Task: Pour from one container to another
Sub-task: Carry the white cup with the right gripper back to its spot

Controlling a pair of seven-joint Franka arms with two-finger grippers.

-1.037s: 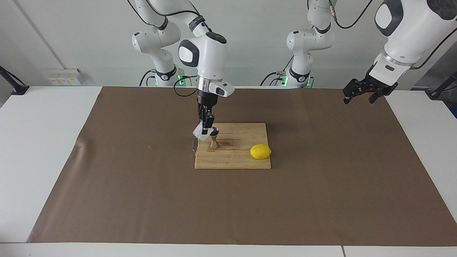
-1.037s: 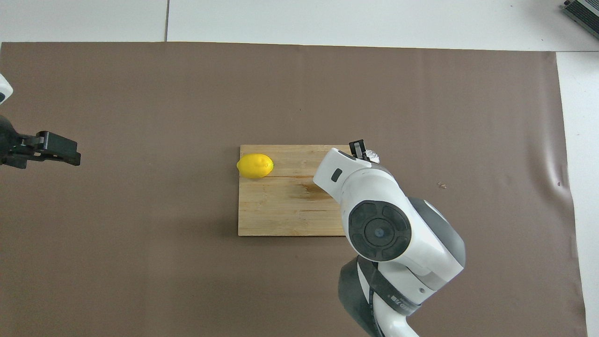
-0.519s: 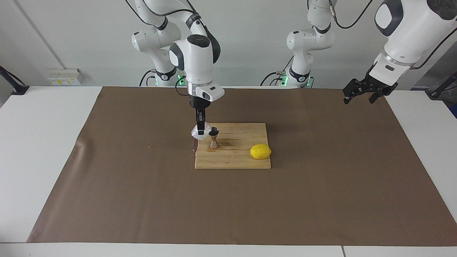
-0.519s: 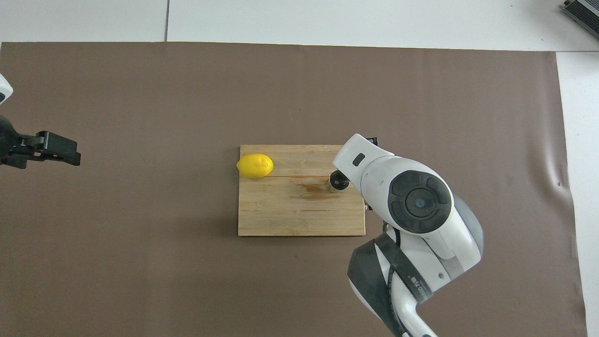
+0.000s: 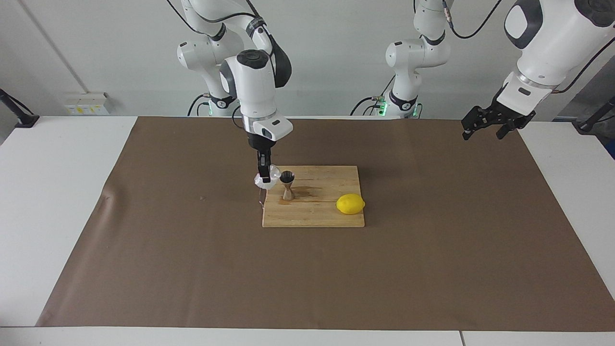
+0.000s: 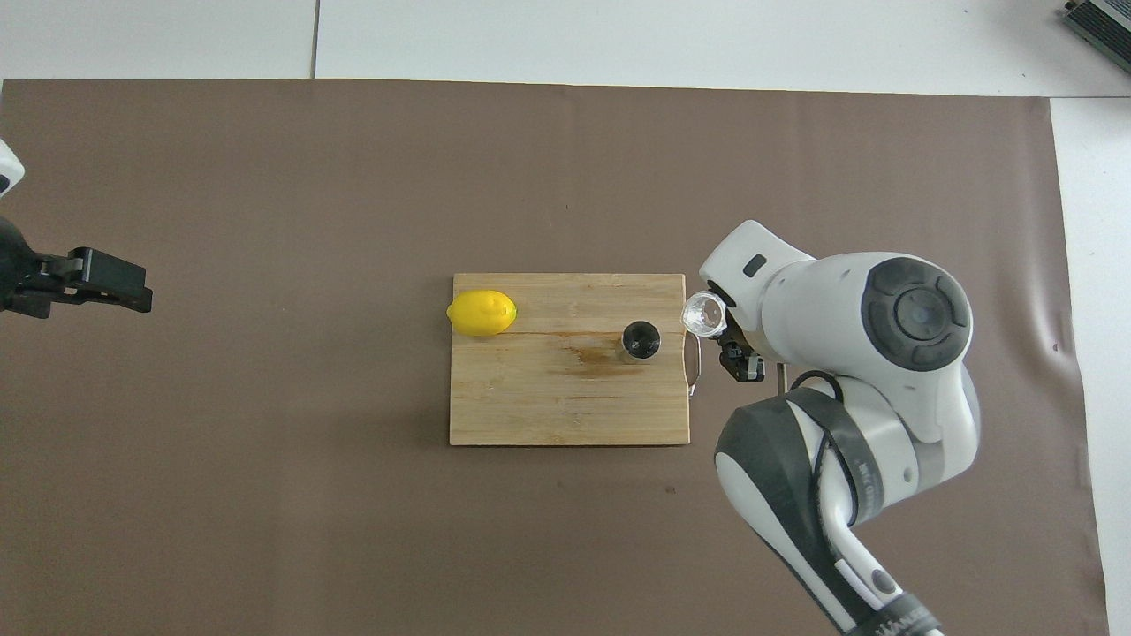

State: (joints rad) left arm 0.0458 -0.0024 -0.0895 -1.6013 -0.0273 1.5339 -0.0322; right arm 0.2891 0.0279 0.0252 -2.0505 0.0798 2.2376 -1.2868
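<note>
Two arms are on my screens, and only the right one is busy. My right gripper (image 5: 264,177) hangs over the edge of the wooden cutting board (image 5: 317,211) at the right arm's end, its fingers pinched on the small glass cup (image 5: 267,179), which is off the board and close to upright, mouth up. From overhead the cup (image 6: 705,313) shows as a bright faceted ring, at about two o'clock of the steel jigger (image 6: 641,340), just beside it and apart from it; part of the gripper (image 6: 732,346) peeks out under the wrist housing there.

On the board the jigger (image 5: 287,185) stands upright on its lower cone, with a darker stain on the wood by its foot. I see the lemon (image 5: 350,203) lying on the same board toward the left arm's end, well apart from the jigger; overhead it (image 6: 482,313) sits at about nine o'clock of the jigger, at the edge of the board (image 6: 530,406). Brown paper (image 5: 192,269) covers the table under the board.

My left gripper (image 5: 490,126) waits in the air over the paper's edge at the left arm's end, fingers spread and holding nothing; overhead it (image 6: 124,287) reaches in from the side edge.
</note>
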